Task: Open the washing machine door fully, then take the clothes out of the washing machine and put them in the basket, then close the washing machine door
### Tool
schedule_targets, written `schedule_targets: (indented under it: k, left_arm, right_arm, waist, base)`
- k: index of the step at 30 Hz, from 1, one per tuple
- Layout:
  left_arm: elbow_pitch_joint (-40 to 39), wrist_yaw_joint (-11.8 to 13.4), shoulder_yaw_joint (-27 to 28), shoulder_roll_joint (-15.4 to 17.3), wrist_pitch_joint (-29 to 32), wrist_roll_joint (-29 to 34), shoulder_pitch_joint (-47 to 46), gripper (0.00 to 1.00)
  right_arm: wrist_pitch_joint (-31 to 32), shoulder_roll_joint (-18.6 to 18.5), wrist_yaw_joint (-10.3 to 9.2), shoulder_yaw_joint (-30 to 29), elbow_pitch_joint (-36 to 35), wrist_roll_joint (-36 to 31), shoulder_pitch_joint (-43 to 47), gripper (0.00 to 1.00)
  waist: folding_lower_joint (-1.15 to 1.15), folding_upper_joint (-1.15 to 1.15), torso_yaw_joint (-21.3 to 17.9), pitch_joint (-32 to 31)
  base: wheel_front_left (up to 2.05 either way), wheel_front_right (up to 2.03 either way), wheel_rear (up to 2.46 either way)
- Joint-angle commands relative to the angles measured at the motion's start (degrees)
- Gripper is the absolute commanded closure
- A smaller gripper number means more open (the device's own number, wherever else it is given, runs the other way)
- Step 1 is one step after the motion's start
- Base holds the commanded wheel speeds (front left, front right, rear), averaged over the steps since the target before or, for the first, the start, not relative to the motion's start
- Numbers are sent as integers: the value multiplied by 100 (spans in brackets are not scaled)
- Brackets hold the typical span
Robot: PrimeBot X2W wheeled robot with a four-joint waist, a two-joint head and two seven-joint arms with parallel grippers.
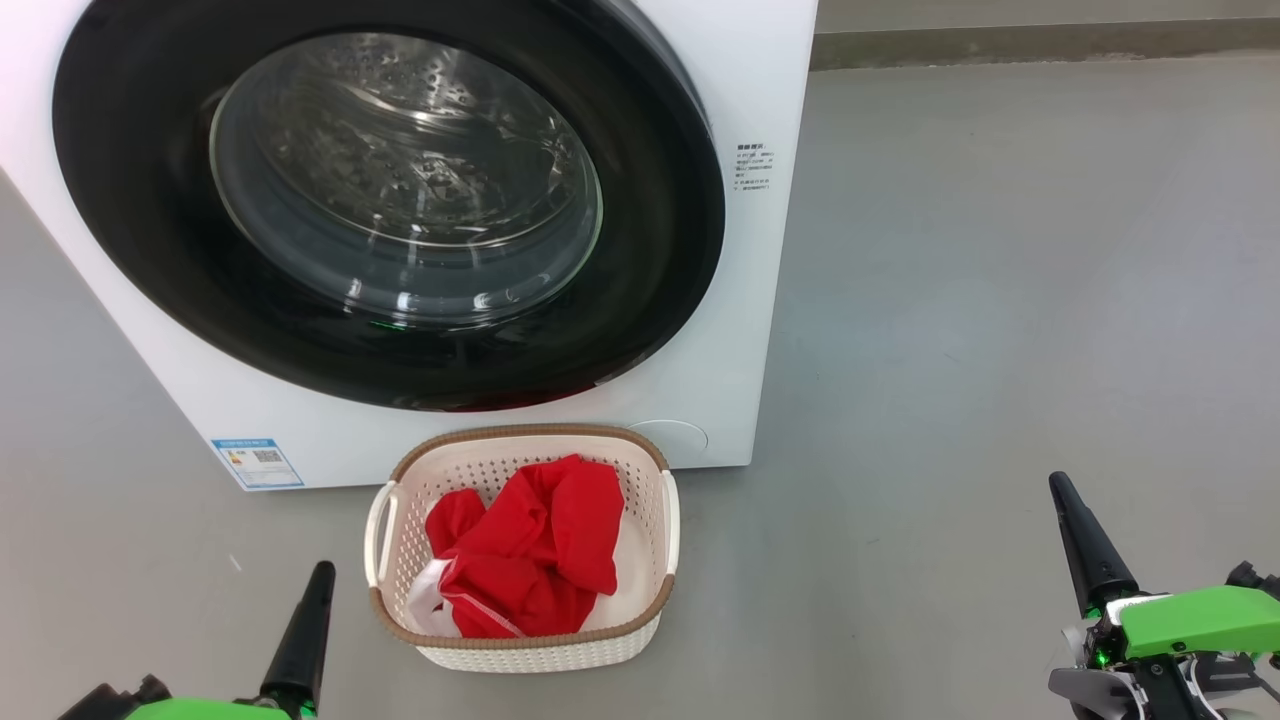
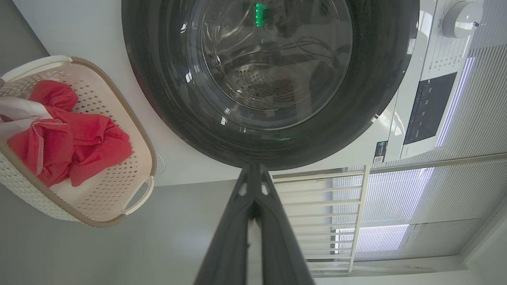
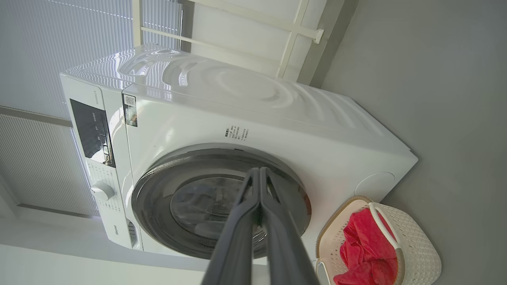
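The white washing machine (image 1: 700, 330) fills the upper left of the head view, and its round black washing machine door (image 1: 130, 240) with the clear glass bowl lies flat against the front, closed. On the floor before it stands the cream basket (image 1: 655, 600) with the red clothes (image 1: 530, 550) and a bit of white trim piled inside. My left gripper (image 1: 322, 572) is shut and empty at the lower left, just left of the basket. At the lower right, well away from the basket, my right gripper (image 1: 1057, 484) is shut and empty. The wrist views show the door (image 2: 368, 99) (image 3: 150, 198), the basket (image 2: 138, 166) (image 3: 420, 245) and the clothes (image 2: 75, 142) (image 3: 360, 245).
Grey floor (image 1: 1000, 300) stretches to the right of the machine up to a skirting strip along the back wall. A blue label sticker (image 1: 256, 462) sits at the machine's lower left corner. The control panel and dial (image 2: 461, 18) are on the machine's top front.
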Motion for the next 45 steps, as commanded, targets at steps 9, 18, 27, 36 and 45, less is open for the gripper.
schedule_targets:
  k: [9,18,27,36,45]
  left_arm:
    - [-69,-130,283,32,190,-714,-333,100]
    - [-66,-134,289,31,201,-758,-337,100]
    - [-67,-134,288,31,201,-759,-336,100]
    - [-67,-134,288,31,201,-759,-336,100]
    - [-67,-134,288,31,201,-759,-336,100]
  right_arm:
    - [203,-109,-4,66,-74,745,-342,100]
    - [217,-108,-4,64,-70,788,-348,100]
    - [218,-107,-4,62,-70,787,-348,100]
    - [219,-106,-4,60,-70,785,-348,100]
    - [220,-105,-4,59,-69,784,-348,100]
  waist:
    - [0,0,-3,2]
    - [0,0,-3,3]
    - [0,0,-3,3]
    - [0,0,-3,3]
    - [0,0,-3,3]
  base:
    - [0,0,0]
    - [0,0,0]
    - [0,0,0]
    - [0,0,0]
    - [0,0,0]
